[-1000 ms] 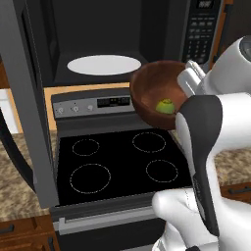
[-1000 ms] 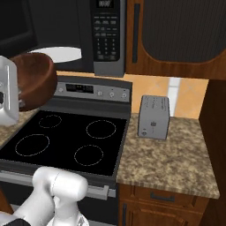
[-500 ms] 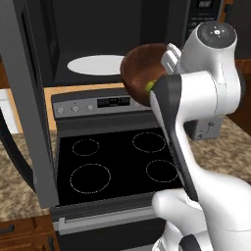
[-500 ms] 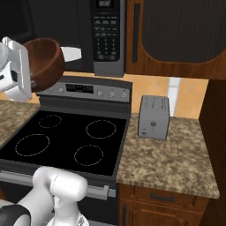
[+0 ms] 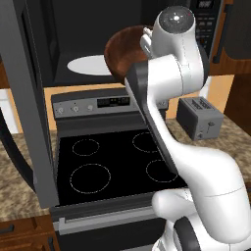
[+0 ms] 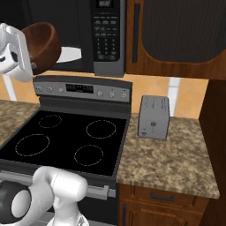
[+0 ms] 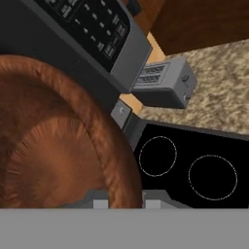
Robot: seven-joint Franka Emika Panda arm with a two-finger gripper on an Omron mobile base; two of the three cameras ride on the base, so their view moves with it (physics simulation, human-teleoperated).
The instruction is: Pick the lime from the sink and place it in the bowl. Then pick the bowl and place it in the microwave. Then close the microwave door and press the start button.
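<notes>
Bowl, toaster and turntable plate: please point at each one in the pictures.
Bowl (image 6: 44, 44), right base view, on its outer wall.
Toaster (image 6: 153, 117), right base view, on its front face.
Turntable plate (image 5: 90, 65), left base view, on its white top.

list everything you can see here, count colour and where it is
bowl: one, reddish-brown wood, held up in front of the open microwave, rim pinched by the gripper
microwave: one, black and dark grey, above the stove, keypad at right
microwave door: one, dark grey, swung open at left
turntable plate: one, white, inside the microwave
stove: one, black glass top with four ring burners, grey control panel behind
toaster: one, grey, on the counter right of the stove
counter: speckled brown stone, both sides of the stove
cabinets: dark wood, above and below the counter
arm: one, white with dark joints, reaching up to the microwave
gripper: one, shut on the bowl rim
</notes>
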